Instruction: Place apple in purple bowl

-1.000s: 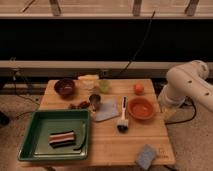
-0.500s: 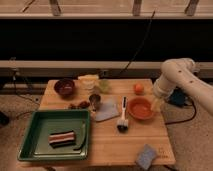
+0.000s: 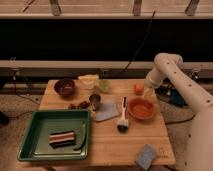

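Note:
The apple (image 3: 138, 88), small and orange-red, sits on the wooden table (image 3: 110, 142) near its back right edge. The purple bowl (image 3: 64, 87), dark maroon, stands at the back left of the table, far from the apple. My gripper (image 3: 149, 91) hangs at the end of the white arm (image 3: 167, 64), just right of the apple and low over the table's right back corner. It is above the far rim of the orange bowl (image 3: 141, 108).
A green tray (image 3: 35, 142) with a striped item (image 3: 62, 138) fills the front left. A brush (image 3: 122, 115), a metal cup (image 3: 95, 101), a grey cloth (image 3: 107, 111), a pale green fruit (image 3: 104, 86), a yellow item (image 3: 88, 80) and a blue sponge (image 3: 146, 156) also lie on the table.
The arm has swung left from beside the table to over its right back corner, bringing the gripper down next to the apple. Nothing on the table has moved.

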{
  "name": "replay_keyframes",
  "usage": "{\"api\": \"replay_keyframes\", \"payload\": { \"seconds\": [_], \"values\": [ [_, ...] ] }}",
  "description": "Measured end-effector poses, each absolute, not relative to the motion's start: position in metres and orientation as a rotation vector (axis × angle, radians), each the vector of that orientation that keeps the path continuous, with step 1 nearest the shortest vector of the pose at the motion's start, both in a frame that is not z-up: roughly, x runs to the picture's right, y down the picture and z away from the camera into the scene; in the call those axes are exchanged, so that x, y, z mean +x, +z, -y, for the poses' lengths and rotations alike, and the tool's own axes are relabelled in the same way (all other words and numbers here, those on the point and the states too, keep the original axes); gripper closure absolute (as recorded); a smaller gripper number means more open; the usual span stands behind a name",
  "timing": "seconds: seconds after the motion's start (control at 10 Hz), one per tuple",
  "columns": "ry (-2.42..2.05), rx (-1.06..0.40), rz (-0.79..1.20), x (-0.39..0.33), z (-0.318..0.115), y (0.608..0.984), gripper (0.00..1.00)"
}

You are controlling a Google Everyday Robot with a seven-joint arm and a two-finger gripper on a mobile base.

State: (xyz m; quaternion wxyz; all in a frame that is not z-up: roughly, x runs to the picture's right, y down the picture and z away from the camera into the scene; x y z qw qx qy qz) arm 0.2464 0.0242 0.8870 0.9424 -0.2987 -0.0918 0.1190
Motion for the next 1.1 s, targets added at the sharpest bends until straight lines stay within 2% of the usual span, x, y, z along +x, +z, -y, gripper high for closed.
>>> {"api": "replay_keyframes", "payload": {
  "seconds": [0.4,1.1],
  "values": [
    [0.309,-0.58,0.198,0.237,-0.01,0.924,0.35],
    [0.354,-0.535,0.167,0.232,-0.001,0.955,0.35]
  ]
}}
